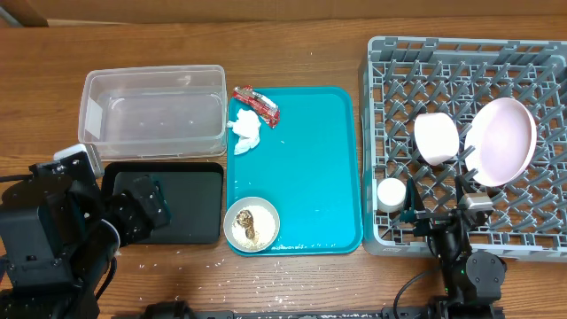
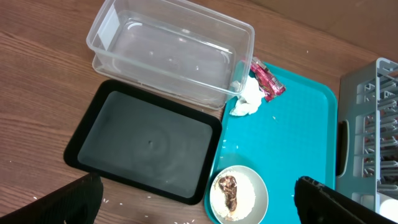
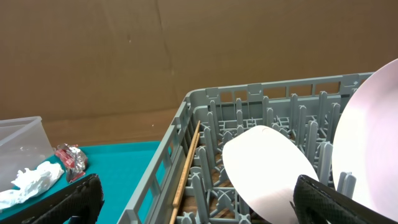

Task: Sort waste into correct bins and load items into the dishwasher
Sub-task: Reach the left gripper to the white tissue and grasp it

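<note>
- Taking in the whole table point(image 1: 292, 49) only from overhead: tub point(image 1: 155, 73) at far left, black tray point(image 1: 190, 199) just in front of it, teal tray point(image 1: 310, 168) between these and the rack point(image 1: 461, 42).
- Finding wrapper point(image 1: 256, 104) and tissue point(image 1: 245, 131) touching at the teal tray's far-left corner, and grey bowl point(image 1: 252, 223) with brown scraps at its near edge.
- Finding pink bowl point(image 1: 438, 137) tipped on its side in the rack, plate point(image 1: 502, 140) leaning just right of it, cup point(image 1: 391, 193) by the rack's near-left corner.
- Hovering the left hand point(image 1: 142, 211) above the black tray, fingers point(image 2: 68, 199) spread wide, gripping nothing.
- Hanging the right hand point(image 1: 440, 215) at the rack's near edge, also wide and empty in its wrist view.
- Catching a wooden stick point(image 3: 186, 165) along the rack's left wall in the right wrist view alone.
- Glimpsing the cup only overhead and at the left wrist view's lower-right corner.
- Spotting rice grains point(image 1: 266, 257) on the table by the teal tray's near edge.
- Leaving open teal surface between tissue and grey bowl, and a narrow gap of table between teal tray and rack.
</note>
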You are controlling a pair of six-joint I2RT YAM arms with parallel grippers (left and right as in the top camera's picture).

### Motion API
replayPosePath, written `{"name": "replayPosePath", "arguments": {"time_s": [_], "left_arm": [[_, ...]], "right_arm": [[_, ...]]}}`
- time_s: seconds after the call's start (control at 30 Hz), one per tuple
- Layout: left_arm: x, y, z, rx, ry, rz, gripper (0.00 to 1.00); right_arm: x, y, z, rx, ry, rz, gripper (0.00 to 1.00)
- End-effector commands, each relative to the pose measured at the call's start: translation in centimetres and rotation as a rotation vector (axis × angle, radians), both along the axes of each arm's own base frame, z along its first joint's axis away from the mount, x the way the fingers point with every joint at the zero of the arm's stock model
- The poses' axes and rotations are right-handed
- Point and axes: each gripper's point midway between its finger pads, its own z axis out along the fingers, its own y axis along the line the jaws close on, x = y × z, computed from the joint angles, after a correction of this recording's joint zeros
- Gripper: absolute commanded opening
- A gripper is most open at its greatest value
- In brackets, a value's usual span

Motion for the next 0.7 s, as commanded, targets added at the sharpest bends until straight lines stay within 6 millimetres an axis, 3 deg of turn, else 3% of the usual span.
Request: {"name": "replayPosePath", "arguments": {"time_s": [0.0,0.07,0.13,0.27,0.37,0.43,0.5,0.63,0.67], "left_arm": [[0.0,0.2,0.5,0.001,-0.015,0.019,1.0],[0.0,-0.3,0.5,-0.04,-0.017,0.013,1.0],[-0.3,-2.6,0.2,-0.158,0.002,-0.053,1.0],[2.2,-5.6,1.1,-0.289,-0.055,-0.196,1.0],[4.2,-6.4,-1.6,-0.31,0.062,-0.223,1.0],[6.2,-8.0,-4.5,-0.3,0.189,-0.269,1.0],[8.4,-10.2,-7.7,-0.236,0.305,-0.317,1.0],[11.5,-16.2,-11.1,-0.255,0.367,-0.513,1.0],[12.4,-18.0,-11.4,-0.297,0.354,-0.572,0.83]], "right_arm": [[0.0,-0.1,-0.1,-0.003,-0.005,-0.004,1.0],[0.0,-0.1,-0.1,-0.003,-0.005,-0.004,1.0],[0.0,-0.1,-0.1,-0.003,-0.005,-0.004,1.0],[0.0,-0.1,-0.1,-0.003,-0.005,-0.004,1.0],[0.0,-0.1,-0.1,-0.003,-0.005,-0.004,1.0],[0.0,-0.1,-0.1,-0.003,-0.005,-0.004,1.0],[0.0,-0.1,-0.1,-0.003,-0.005,-0.005,1.0],[0.0,-0.1,-0.1,-0.003,-0.005,-0.004,1.0],[0.0,-0.1,-0.1,-0.003,-0.005,-0.004,1.0]]}}
